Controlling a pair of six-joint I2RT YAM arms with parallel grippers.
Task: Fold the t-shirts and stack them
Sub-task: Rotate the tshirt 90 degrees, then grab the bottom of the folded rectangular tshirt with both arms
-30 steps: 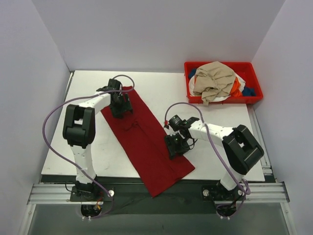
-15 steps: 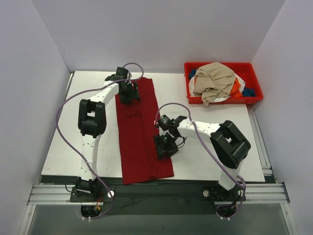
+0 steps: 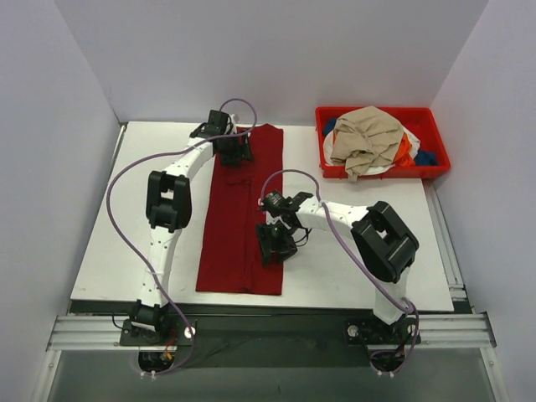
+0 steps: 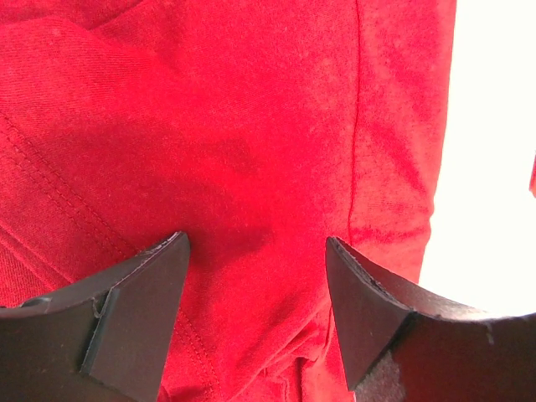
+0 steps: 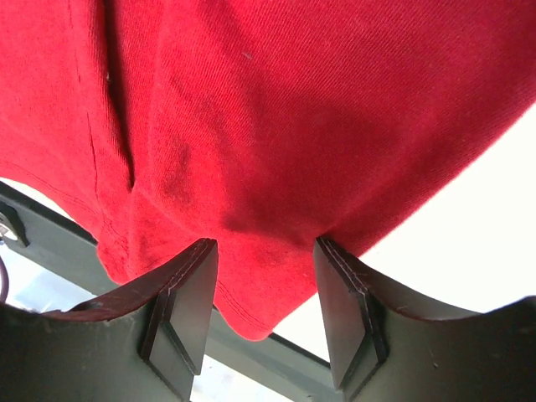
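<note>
- Top external view: a dark red t-shirt lies flat on the white desk. It forms a long strip from the far edge to the near edge, a bit left of centre.
- The left gripper sits on the shirt's far end. The right gripper is on its right edge, in the near half.
- Left wrist view: the left fingers are spread wide. Flat red cloth fills the gap, with nothing bunched between them, and bare desk shows at the right.
- Right wrist view: the right fingers are partly spread, with smooth cloth in the gap. The shirt's near hem and a dark rail show past the tips.
- Both sets of tips look pressed onto the cloth, but the contact is hard to confirm.
- A red bin at the far right corner holds a heap. A tan shirt is on top, with orange, white and blue cloth under it.
</note>
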